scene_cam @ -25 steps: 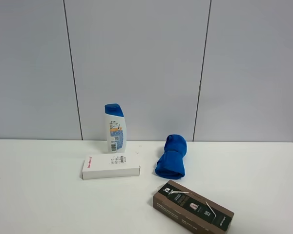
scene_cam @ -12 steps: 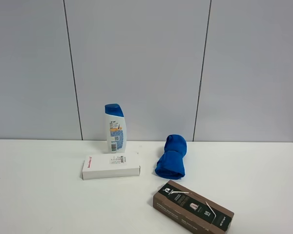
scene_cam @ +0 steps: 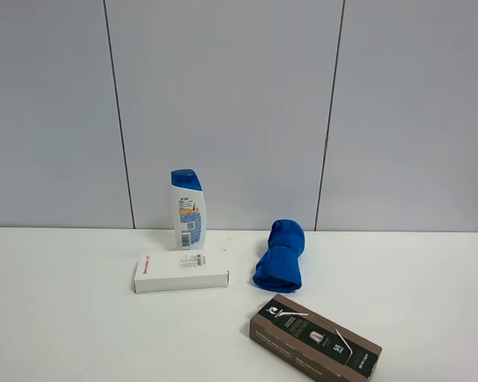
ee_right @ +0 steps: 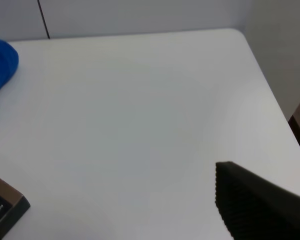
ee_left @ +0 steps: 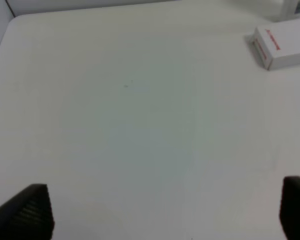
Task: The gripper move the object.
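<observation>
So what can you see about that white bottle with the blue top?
The bottle is tall and white, looks like smooth plastic, and has a blue cap on top. Its label is blue and orange with a small barcode low down. It stands upright on the white table, at the back close to the grey wall. A flat white box lies just in front of it; whether they touch is unclear. No gripper is near it.

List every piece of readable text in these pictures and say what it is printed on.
None can be read with confidence.
shampoo bottle: label print and barcode too small.
white box: red lettering on its end, blurred in both views.
brown box: white logo and small print, illegible.
</observation>
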Motion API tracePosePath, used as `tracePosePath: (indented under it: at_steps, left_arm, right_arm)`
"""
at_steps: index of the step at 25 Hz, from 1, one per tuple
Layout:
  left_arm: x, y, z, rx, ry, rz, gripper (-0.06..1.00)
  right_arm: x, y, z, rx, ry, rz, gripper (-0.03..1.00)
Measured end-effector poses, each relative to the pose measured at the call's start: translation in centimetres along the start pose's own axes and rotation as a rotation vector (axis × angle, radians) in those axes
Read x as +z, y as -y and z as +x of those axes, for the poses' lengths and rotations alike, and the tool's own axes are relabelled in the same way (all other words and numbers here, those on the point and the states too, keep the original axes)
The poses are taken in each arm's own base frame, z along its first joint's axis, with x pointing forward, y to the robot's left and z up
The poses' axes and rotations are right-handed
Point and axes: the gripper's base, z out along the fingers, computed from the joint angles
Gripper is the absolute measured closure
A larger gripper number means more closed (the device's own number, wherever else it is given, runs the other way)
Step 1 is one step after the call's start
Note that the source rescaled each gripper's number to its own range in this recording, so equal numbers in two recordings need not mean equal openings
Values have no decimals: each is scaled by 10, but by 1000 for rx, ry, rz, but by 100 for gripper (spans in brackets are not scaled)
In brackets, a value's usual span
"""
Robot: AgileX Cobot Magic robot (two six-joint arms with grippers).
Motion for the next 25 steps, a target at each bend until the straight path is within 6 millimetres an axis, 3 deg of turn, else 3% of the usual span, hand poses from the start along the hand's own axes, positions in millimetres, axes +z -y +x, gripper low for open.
tracePosePath:
  at_steps: [6, 25]
  left_arm:
    - [0, 0, 0, 0, 0, 0, -6]
    - [0, 0, 0, 0, 0, 0, -6]
  right_arm:
    - [-22, -1, 7, -8, 132, 14, 35]
    - [-26, -2, 23, 18, -68, -1, 35]
